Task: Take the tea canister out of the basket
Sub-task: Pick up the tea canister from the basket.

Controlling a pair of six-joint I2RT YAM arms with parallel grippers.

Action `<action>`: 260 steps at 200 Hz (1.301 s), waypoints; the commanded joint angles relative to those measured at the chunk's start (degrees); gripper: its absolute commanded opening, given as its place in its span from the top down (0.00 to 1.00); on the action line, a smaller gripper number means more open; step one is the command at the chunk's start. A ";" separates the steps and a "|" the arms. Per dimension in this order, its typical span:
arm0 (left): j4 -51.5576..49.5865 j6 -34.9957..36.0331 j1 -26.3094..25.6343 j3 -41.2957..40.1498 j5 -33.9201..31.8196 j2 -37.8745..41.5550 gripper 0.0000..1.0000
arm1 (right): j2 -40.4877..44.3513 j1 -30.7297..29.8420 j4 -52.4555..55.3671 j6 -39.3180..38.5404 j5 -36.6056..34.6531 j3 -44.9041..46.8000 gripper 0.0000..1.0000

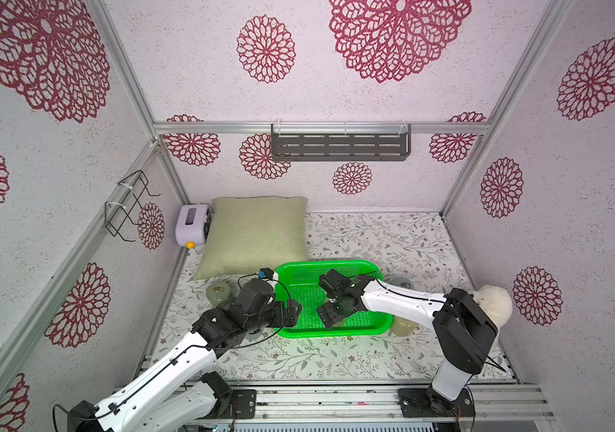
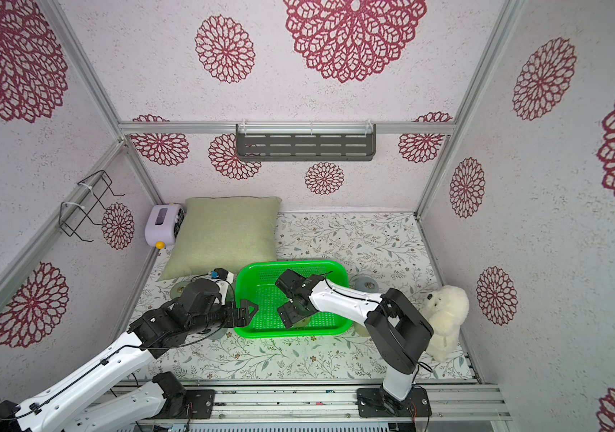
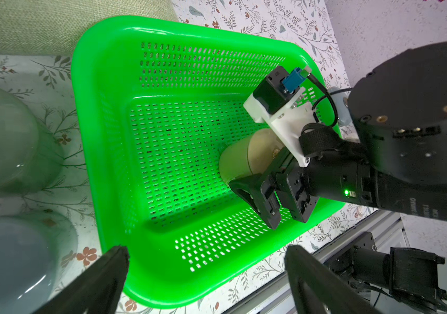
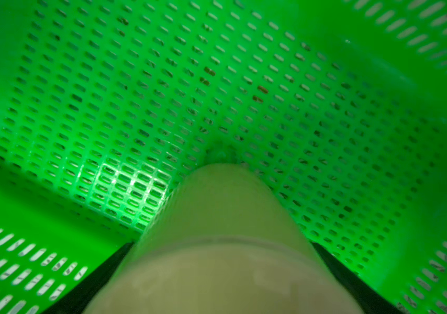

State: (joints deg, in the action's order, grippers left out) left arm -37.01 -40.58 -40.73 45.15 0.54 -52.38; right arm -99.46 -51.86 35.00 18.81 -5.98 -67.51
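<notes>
**Tea canister [image 3: 240,160].** Cream-coloured, it stood on the floor of the green perforated basket [image 1: 330,264], close to the basket's near wall.

**Right gripper [image 1: 330,299].** It reached down into the basket. Its jaws were spread wide, one on each side of the tea canister, and no clamping was evident.

**Left gripper [image 3: 206,250].** It hung at the basket's left rim near the near corner, with its jaws wide apart and nothing between them but the rim below.

**Surroundings.** Outside the basket's left wall stood a pale green canister [image 3: 5,141] and a grey-blue canister [image 3: 13,261]. Outside its right wall stood a second cream canister [image 1: 403,325]. A green pillow [image 1: 253,235] lay beyond the basket's far left corner. A white plush toy [image 1: 495,303] sat well to the right of the basket. All rested on the floral-covered table [image 1: 373,239].
</notes>
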 commanded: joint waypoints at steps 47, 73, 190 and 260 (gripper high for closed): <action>1.26 0.27 -1.02 -0.39 -0.79 0.06 0.03 | -0.18 -0.87 2.27 -1.45 -2.20 -1.99 0.01; 1.16 0.31 -1.09 -0.43 -0.96 0.39 0.03 | -1.06 -0.83 1.73 -1.67 -2.02 -1.73 0.03; 0.98 0.30 -1.41 -0.51 -1.58 0.53 0.03 | 0.05 -0.79 1.84 -1.24 -1.75 -2.63 0.23; 1.32 -0.12 -1.54 -0.93 -1.70 1.48 0.03 | 4.50 1.32 3.72 -0.48 -1.53 -4.60 0.23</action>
State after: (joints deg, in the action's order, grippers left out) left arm -36.93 -40.58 -41.36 45.15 -0.71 -52.23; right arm -100.53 -51.88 37.36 17.58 -7.11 -68.88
